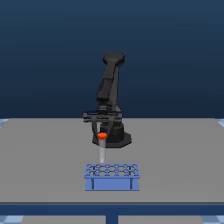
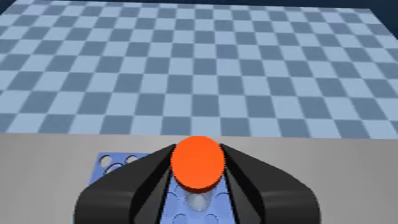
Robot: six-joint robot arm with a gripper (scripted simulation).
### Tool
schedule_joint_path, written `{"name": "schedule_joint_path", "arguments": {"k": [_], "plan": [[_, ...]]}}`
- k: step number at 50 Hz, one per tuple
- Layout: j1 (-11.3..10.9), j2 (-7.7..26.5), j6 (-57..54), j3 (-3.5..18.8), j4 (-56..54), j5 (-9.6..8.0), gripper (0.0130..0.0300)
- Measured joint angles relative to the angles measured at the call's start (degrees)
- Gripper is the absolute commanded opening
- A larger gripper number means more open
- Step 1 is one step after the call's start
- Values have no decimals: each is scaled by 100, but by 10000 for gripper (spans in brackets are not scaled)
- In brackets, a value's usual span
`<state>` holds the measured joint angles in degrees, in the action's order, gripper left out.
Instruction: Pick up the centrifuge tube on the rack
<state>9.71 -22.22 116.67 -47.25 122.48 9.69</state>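
The centrifuge tube (image 1: 102, 147) is a slim pale tube with an orange-red cap (image 1: 102, 135). It hangs upright above the light-blue rack (image 1: 111, 177), its tip just over the rack's holes near the exterior view's left side. My gripper (image 1: 102, 134) is shut on the tube just under the cap. In the wrist view the orange cap (image 2: 197, 163) sits between the two black fingers (image 2: 133, 180), with the rack (image 2: 114, 164) below.
The black arm base (image 1: 114, 136) stands on the grey table (image 1: 45, 160) behind the rack. A blue checkered floor (image 2: 195, 65) lies beyond the table edge in the wrist view.
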Motion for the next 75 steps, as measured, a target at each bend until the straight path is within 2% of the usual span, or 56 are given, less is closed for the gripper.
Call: {"name": "schedule_joint_path", "arguments": {"k": [16, 33, 75], "plan": [[0, -102, 1121, 152, 1068, 147, 130], [0, -174, 1811, 276, 1702, 296, 130], [0, -191, 2024, 310, 1856, 373, 130]]}}
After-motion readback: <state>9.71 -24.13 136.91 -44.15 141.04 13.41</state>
